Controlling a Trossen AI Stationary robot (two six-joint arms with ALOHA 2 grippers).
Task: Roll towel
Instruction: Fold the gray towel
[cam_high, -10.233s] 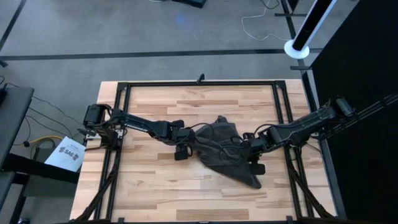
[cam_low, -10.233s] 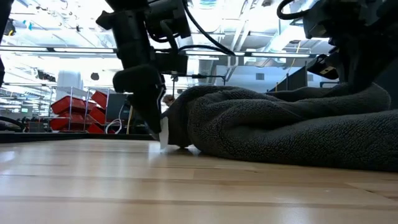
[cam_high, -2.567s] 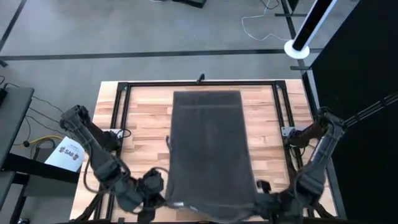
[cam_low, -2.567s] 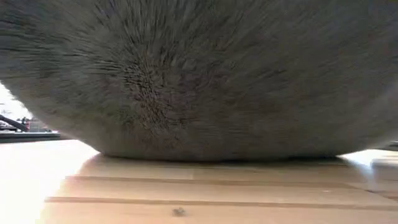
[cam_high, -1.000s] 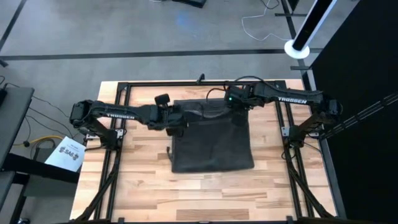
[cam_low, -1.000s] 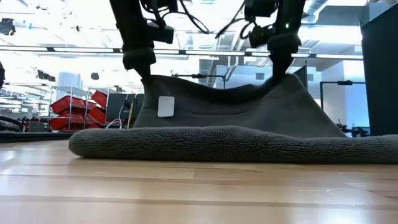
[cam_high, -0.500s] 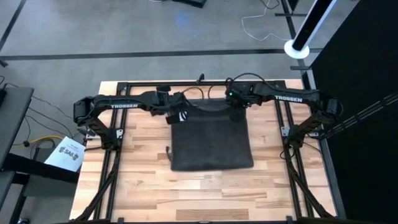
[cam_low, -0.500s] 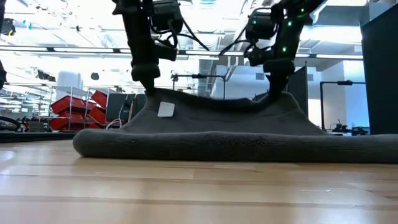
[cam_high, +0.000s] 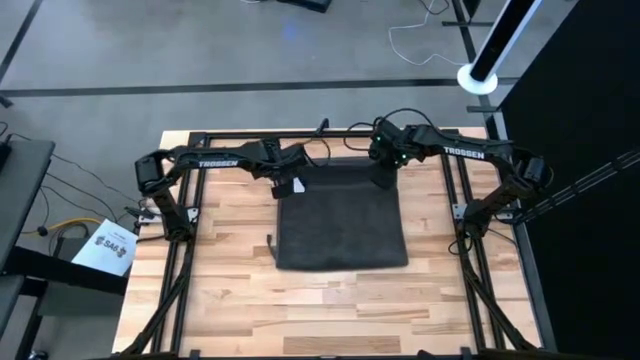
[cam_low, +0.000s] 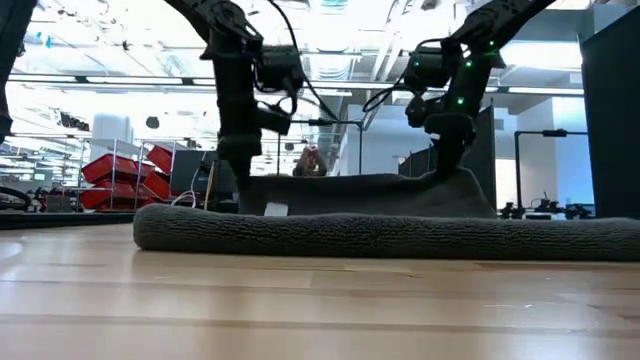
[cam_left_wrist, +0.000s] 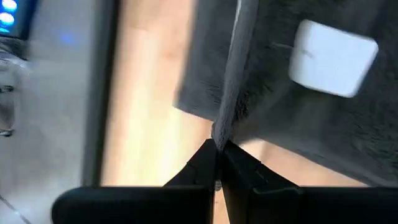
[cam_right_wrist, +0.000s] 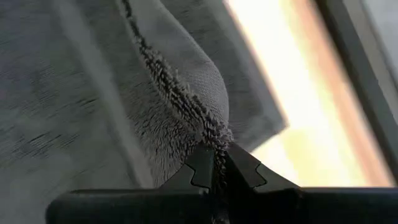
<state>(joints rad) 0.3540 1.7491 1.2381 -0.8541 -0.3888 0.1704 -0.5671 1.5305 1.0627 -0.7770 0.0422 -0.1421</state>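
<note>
The dark grey towel (cam_high: 340, 225) lies folded double in the middle of the wooden table, its thick fold (cam_low: 380, 235) toward the near edge. A white label (cam_left_wrist: 333, 59) sits near its far left corner. My left gripper (cam_high: 290, 185) is shut on the far left corner and my right gripper (cam_high: 383, 178) is shut on the far right corner. In the low view the left gripper (cam_low: 240, 172) and the right gripper (cam_low: 447, 165) keep that far edge slightly raised above the rest. My left gripper pinches the towel's far left edge (cam_left_wrist: 225, 124) between its two fingers, close to the white label. The fingers come from above, pointing down. The held edge stands a little above the towel, which rests on the table. My right gripper pinches the towel's far right corner (cam_right_wrist: 214, 134) between its two fingers, coming from above. The corner is bunched into a small peak at the fingers. From there the cloth slopes down to the part lying on the table.
A black metal frame (cam_high: 320, 133) runs around the tabletop, close behind the grippers at the far side. Bare wood (cam_high: 330, 310) lies between the towel's fold and the near edge. A white paper sheet (cam_high: 105, 245) sits off the table's left side.
Both grippers have gone down and toward the table's far edge, staying shut on the corners. The towel's upper layer, held up like a tent a second ago, has sunk but is still held up at its far edge. The near fold has stayed in place.
</note>
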